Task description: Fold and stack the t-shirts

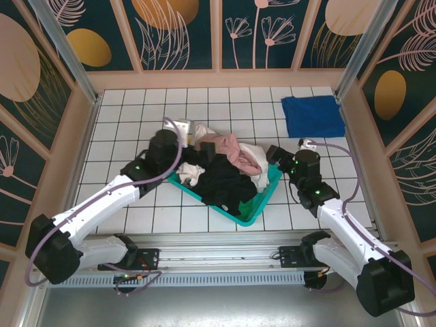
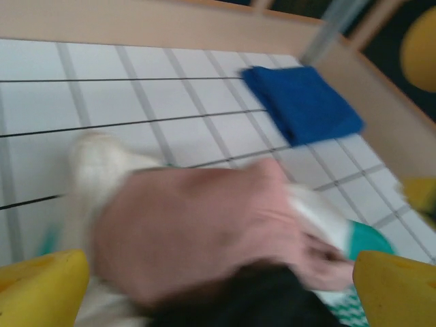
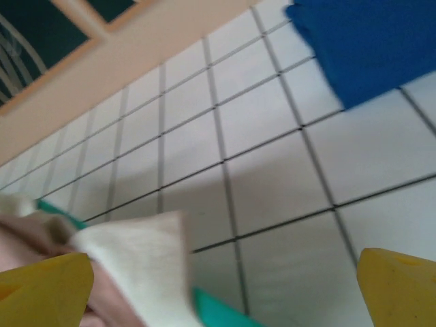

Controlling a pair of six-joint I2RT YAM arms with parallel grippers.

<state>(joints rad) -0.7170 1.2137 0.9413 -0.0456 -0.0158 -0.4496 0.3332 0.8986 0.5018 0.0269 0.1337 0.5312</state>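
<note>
A teal basket [image 1: 262,204] in the middle of the table holds a heap of t-shirts: a black one [image 1: 228,178], a dusty-pink one [image 1: 225,146] and white ones [image 1: 257,163]. A royal-blue t-shirt [image 1: 312,116] lies folded at the back right. My left gripper [image 1: 185,131] hovers open over the heap's back left. In the left wrist view its yellow fingertips [image 2: 41,289] stand wide on either side of the pink t-shirt [image 2: 204,231], with black cloth [image 2: 272,300] below. My right gripper [image 1: 272,154] stands open at the basket's right corner, beside white cloth [image 3: 136,266] and the basket rim [image 3: 218,310].
The table is white tile with a wooden wall [image 1: 218,78] round the back and sides. The folded blue t-shirt [image 3: 368,41] sits near the back right corner post [image 2: 327,34]. Bare tiles [image 1: 136,116] lie left of and behind the basket.
</note>
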